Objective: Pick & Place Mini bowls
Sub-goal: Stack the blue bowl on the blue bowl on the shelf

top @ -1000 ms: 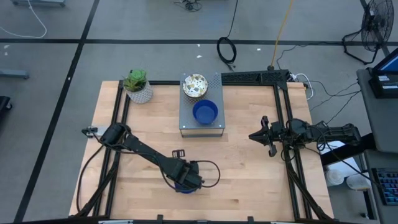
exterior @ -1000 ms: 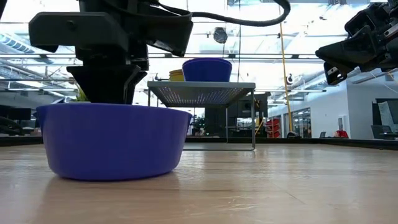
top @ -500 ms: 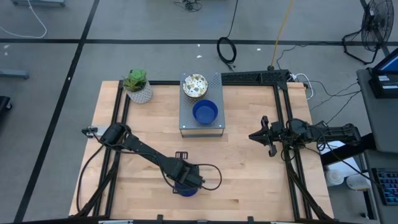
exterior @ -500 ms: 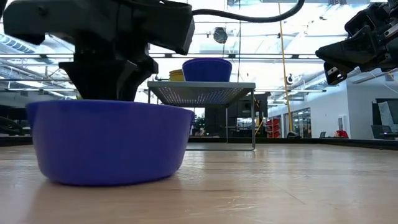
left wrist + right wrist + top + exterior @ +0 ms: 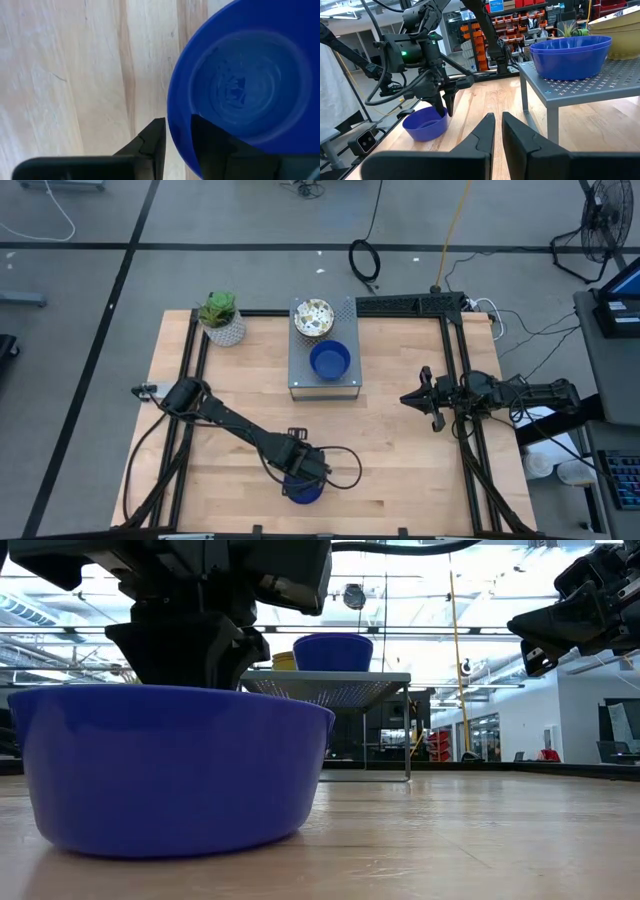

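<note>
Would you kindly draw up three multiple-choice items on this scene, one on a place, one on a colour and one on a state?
1. Where is the blue bowl that the left gripper grips?
A. on the grey stand
B. on the wooden table near its front edge
C. beside the plant pot

2. What colour is the front bowl on the grey stand?
A. blue
B. red
C. green

3. How do the fingers of the right gripper stand?
A. wide open
B. clamped on a bowl
C. shut on nothing

Answers:
1 B, the high view shows it on the table, low and far from the stand.
2 A, it shows blue from above and in the right wrist view.
3 C, the right wrist view shows the fingers close together with nothing between them.
</note>
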Robot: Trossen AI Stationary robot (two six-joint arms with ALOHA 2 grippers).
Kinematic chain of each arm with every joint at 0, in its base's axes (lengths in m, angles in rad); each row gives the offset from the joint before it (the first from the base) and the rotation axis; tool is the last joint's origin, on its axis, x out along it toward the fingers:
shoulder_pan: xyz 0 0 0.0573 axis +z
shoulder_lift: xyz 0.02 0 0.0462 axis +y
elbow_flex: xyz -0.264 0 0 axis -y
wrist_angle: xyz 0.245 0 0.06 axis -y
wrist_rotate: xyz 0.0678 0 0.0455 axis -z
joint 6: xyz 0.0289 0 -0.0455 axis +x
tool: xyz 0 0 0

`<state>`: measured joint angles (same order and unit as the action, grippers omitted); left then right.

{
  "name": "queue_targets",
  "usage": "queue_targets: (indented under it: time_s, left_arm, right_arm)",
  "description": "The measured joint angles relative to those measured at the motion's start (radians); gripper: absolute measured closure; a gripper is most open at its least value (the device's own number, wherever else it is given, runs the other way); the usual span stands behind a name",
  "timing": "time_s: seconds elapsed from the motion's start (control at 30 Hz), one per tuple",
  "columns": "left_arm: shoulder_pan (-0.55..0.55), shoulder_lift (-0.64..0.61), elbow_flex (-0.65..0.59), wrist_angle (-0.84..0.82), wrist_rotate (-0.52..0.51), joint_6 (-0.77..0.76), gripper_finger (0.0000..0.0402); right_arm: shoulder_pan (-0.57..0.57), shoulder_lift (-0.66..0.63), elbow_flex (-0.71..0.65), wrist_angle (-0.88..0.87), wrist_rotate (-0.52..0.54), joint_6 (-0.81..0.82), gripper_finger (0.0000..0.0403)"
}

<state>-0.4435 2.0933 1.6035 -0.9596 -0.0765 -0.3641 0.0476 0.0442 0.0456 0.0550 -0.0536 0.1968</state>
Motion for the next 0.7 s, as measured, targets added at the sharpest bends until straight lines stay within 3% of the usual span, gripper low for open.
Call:
queue_targets:
  time_s: [0.7]
  left_arm:
    - [0.000,0.000,0.000,0.000,-0.020,0.003,0.0309]
  right_arm:
    - [0.000,0.000,0.000,0.000,0.000,0.000,0.0383]
